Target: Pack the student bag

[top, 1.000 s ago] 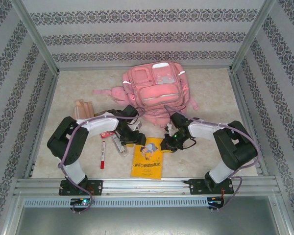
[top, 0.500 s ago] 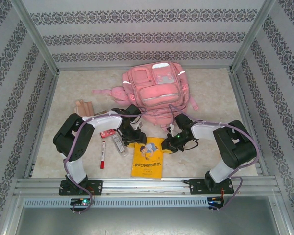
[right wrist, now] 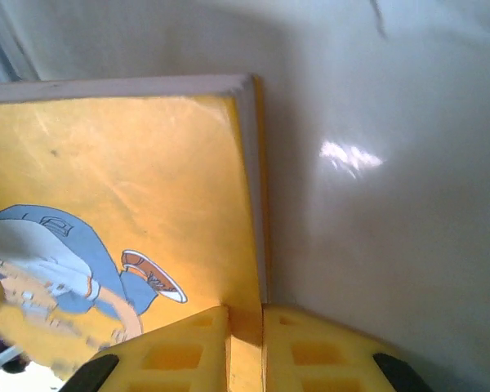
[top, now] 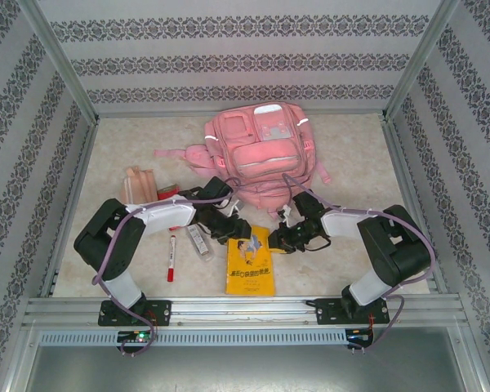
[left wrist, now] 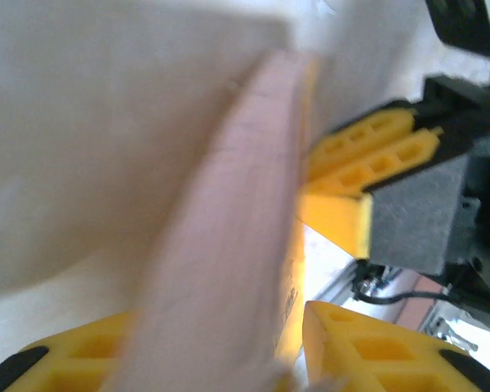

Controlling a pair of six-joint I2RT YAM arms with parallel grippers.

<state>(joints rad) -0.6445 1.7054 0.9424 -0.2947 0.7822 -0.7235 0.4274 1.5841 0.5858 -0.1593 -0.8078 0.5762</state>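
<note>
Right claw (right wrist: 246, 310) is clenched on a corner of the yellow book (right wrist: 131, 163); left claw (top: 238, 232) straddles the opposite edge, grip indeterminate. The student bag (top: 261, 155) lies on the desk (top: 367, 163) just beyond both. Recommend confirming the left hold, then lifting level.

Bare table (top: 363, 155) open right of the student bag (top: 261, 151) and at far left, near middle blocked by left arm (top: 159, 214), right arm (top: 351, 220), yellow book (top: 251, 268) between them, red marker (top: 171, 258), wooden blocks (top: 139, 181).
</note>
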